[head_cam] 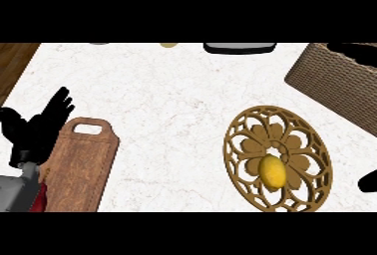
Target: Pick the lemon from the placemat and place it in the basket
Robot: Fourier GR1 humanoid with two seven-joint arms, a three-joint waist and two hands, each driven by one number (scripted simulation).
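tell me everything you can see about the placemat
The placemat is a round, tan, wood-like disc cut through in an openwork flower pattern with a looped rim. It lies flat on the white marble counter, right of centre, below the wicker basket and apart from it. The lemon rests on its lower middle. No hand touches it.

The woven brown wicker basket (pixel 335 79) runs off the right edge, so only part of its wall shows. At the right edge a black piece of the right hand (pixel 368 182) shows, too little to read its fingers. Along the top edge, a dark flat object with a pale rim (pixel 239 47) and a small pale round thing (pixel 168 45) are cut off. The brown wooden cutting board (pixel 81 167) is cropped at the bottom.
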